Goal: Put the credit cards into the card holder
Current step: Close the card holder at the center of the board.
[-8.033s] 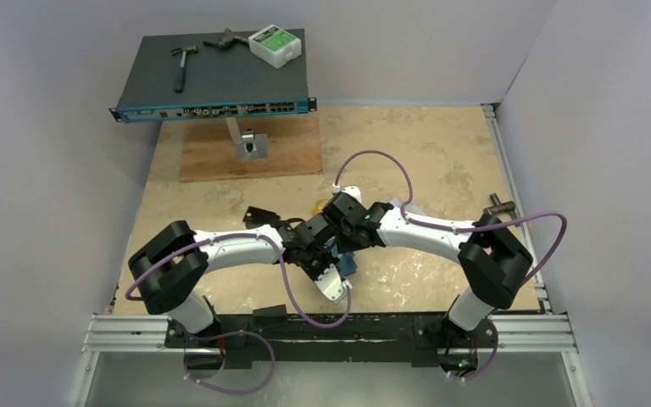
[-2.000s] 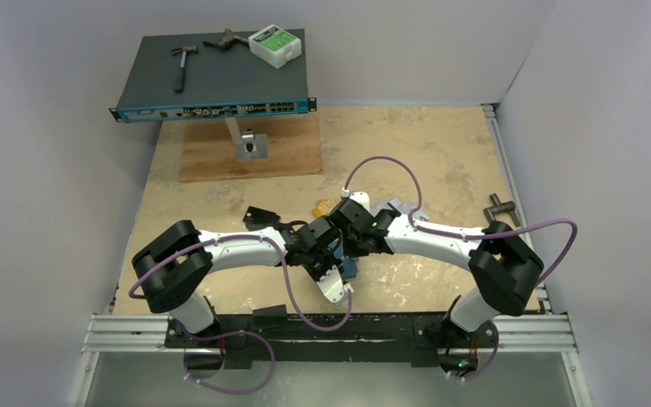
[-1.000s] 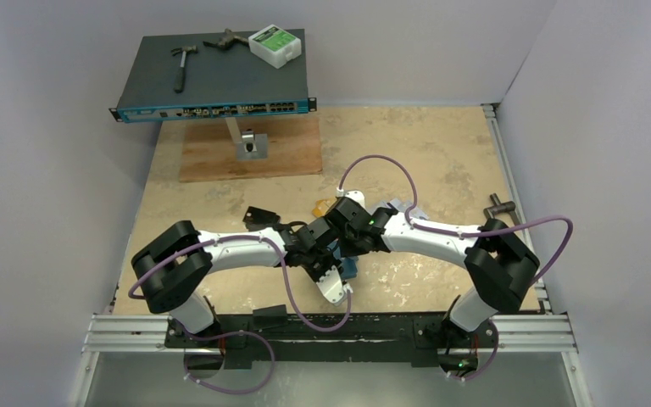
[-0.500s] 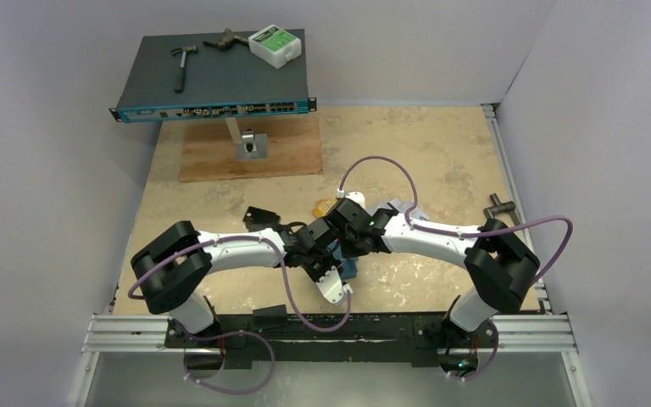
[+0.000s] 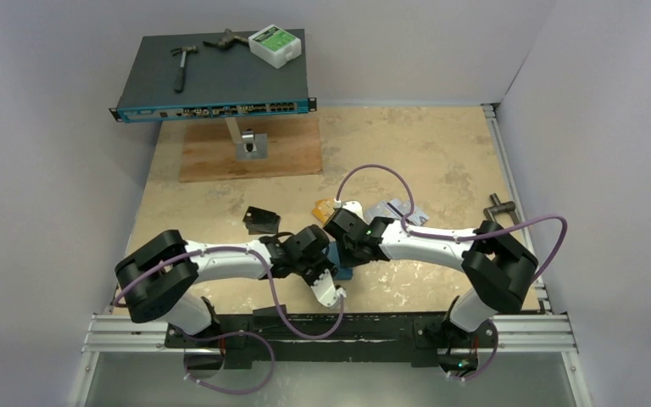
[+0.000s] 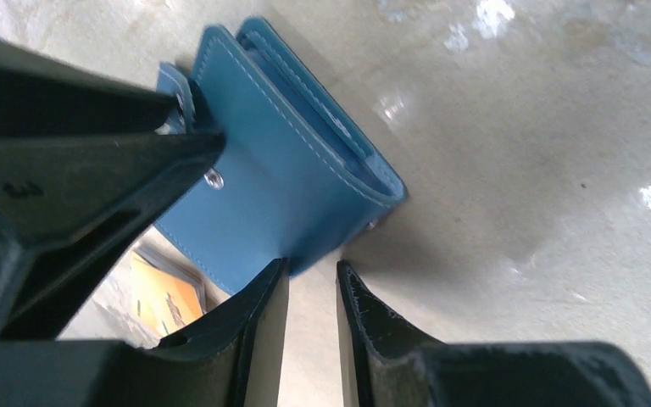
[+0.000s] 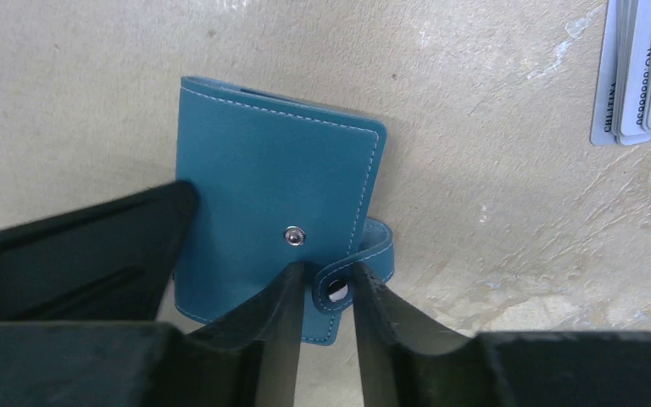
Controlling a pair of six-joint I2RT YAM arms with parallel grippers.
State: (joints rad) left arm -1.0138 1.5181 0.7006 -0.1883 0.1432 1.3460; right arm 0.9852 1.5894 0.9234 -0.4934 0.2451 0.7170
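Observation:
The teal card holder (image 7: 275,182) lies folded on the table, its snap strap (image 7: 343,284) undone and sticking out. My right gripper (image 7: 322,284) is partly open around that strap tab. My left gripper (image 6: 312,275) stands slightly open just off the card holder (image 6: 280,170), at its near corner, with only bare table between its fingers. An orange credit card (image 6: 165,297) lies beyond the holder. Silver-grey credit cards (image 7: 644,76) are stacked to the right. From above, both grippers meet over the card holder (image 5: 342,272), mostly hiding it, with the orange card (image 5: 326,206) and silver cards (image 5: 394,209) behind.
A black folded object (image 5: 258,219) lies left of the arms. A wooden board (image 5: 250,148) with a metal stand holds a network switch (image 5: 216,76) carrying a hammer and a white box at the back. A metal part (image 5: 500,206) sits at the right edge.
My left gripper has moved only slightly and its jaws have opened a little beside the card holder. The right arm has sunk nearer, uncovering the silver cards, its jaws around the strap.

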